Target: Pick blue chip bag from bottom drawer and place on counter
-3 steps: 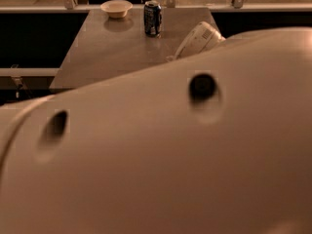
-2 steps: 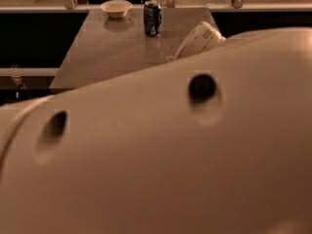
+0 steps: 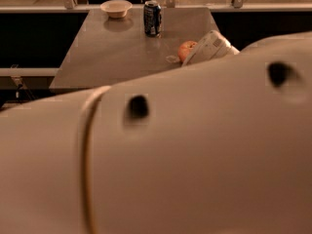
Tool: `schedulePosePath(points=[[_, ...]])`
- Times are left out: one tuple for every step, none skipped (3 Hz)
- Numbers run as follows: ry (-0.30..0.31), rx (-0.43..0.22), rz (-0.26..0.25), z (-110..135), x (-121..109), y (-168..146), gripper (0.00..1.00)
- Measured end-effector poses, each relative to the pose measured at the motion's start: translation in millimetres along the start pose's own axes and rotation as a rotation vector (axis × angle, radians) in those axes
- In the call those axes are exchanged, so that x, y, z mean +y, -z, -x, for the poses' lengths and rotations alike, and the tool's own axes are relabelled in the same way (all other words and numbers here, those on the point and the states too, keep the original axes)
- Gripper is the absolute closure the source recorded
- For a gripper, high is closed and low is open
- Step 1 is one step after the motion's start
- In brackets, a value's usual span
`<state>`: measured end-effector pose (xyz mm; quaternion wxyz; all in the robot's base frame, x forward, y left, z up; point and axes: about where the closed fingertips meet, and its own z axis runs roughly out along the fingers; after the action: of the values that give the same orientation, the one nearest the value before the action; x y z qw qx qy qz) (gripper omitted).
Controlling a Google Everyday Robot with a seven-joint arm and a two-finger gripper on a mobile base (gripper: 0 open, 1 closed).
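Cream plastic of the arm shell (image 3: 195, 155) filled the lower view. It had slid sideways within the last second, baring a seam and uncovering an orange fruit (image 3: 186, 50) on the counter (image 3: 107, 52), nearer than the soda can (image 3: 152, 17) and to its right. A bowl (image 3: 116, 7) sat left of the can. Neither the blue chip bag nor the bottom drawer showed, so the pick looked unfinished. The gripper lay hidden behind the shell, nearer than the can, its state impossible to tell.
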<state>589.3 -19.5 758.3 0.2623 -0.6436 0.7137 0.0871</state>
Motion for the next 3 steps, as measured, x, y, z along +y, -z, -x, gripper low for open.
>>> schedulePosePath(points=[[0.059, -0.075, 0.074, 11, 20, -1, 1.00], [0.173, -0.162, 0.160, 44, 39, 20, 1.00], [0.190, -0.203, 0.160, 43, 42, 65, 1.00]])
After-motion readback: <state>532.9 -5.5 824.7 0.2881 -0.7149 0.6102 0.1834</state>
